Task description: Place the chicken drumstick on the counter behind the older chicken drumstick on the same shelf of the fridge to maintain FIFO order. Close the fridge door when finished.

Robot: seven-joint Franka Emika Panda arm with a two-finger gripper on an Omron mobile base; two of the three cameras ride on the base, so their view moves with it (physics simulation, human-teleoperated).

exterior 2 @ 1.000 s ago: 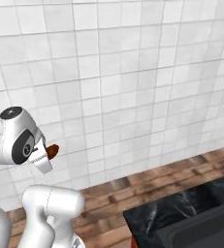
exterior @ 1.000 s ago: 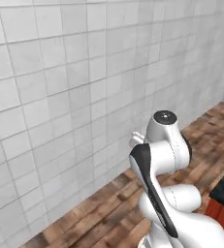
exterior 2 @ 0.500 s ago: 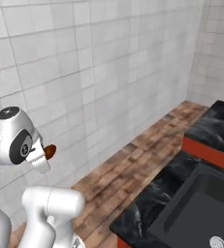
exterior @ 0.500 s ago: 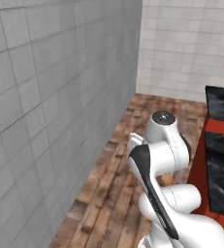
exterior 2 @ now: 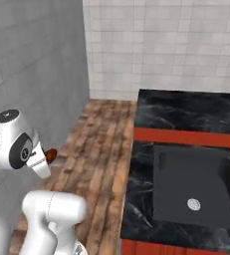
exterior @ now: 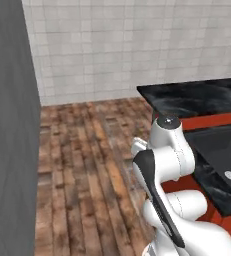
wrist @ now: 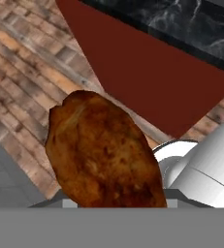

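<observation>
Wood-plank floor (exterior 2: 99,149) underneath, base mid-transit. Gripper (wrist: 114,206) is pinching the chicken drumstick (wrist: 104,152) tight, tucked close to the arm; further out, sink (exterior 2: 193,187) and counter (exterior 2: 186,112). Imo keep it clamped & level til it's facing the fridge.

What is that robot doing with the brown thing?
The robot's gripper is holding a browned chicken drumstick, carried out over the wooden floor. It fills much of the hand view. The black counter with its sink lies to the robot's right. The drumstick has not yet been put anywhere.
</observation>
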